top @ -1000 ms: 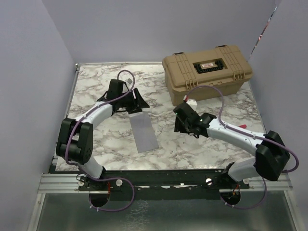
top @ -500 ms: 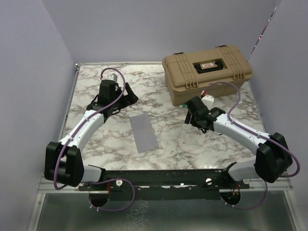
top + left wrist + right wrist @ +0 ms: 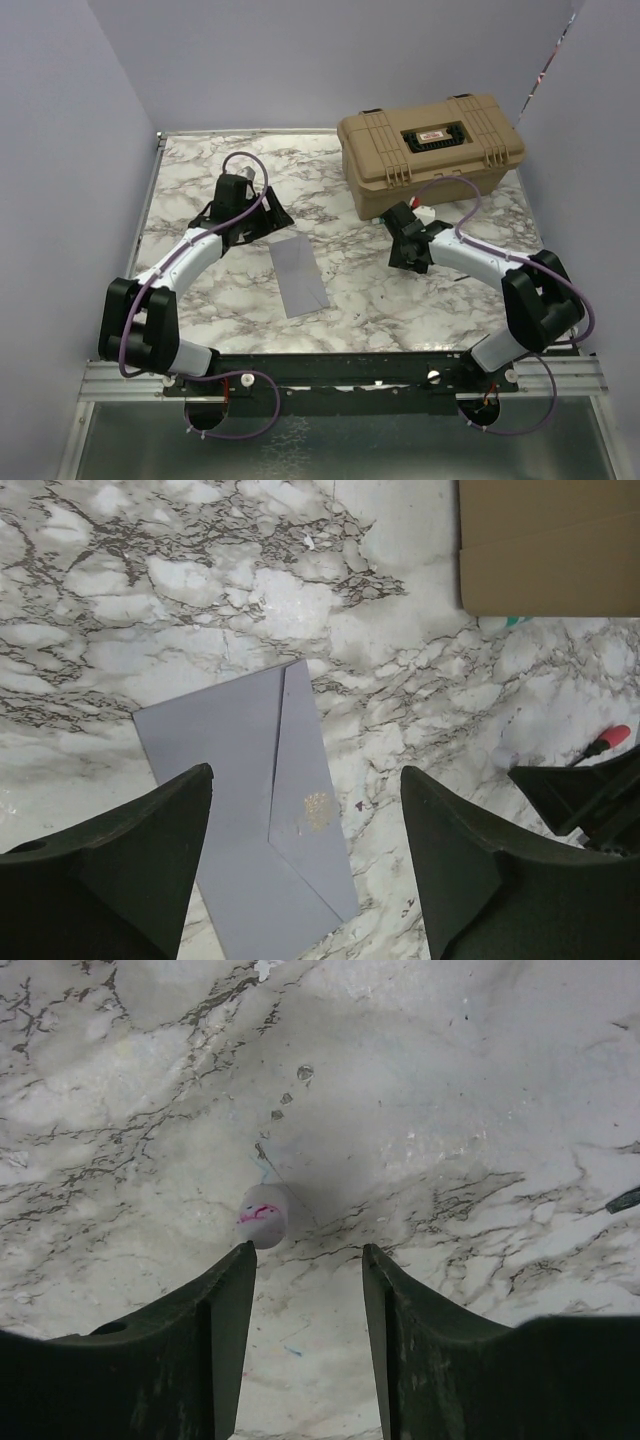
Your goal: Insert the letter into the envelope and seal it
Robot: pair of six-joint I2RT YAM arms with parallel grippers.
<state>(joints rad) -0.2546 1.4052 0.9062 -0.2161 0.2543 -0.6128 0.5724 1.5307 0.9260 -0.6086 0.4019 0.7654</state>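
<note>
At the middle of the white marbled tabletop (image 3: 190, 170), the flat blue-grey paper envelope (image 3: 299, 276) lies with its flap folded down. The left hand (image 3: 305, 780) hovers released over its far end, and the right hand (image 3: 308, 1252) is released just above a small white object.

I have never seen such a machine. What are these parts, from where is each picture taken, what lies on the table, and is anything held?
These are two robot arms, left and right, fixed at the near edge of a table. One picture looks down from above; the other two come from a camera on each wrist, so their dark shapes are fingers. On the table lie a blue-grey envelope, flap folded over, and a toolbox. The left gripper hangs open near the envelope; the right gripper is open near a small white object. Nothing is held.
</note>
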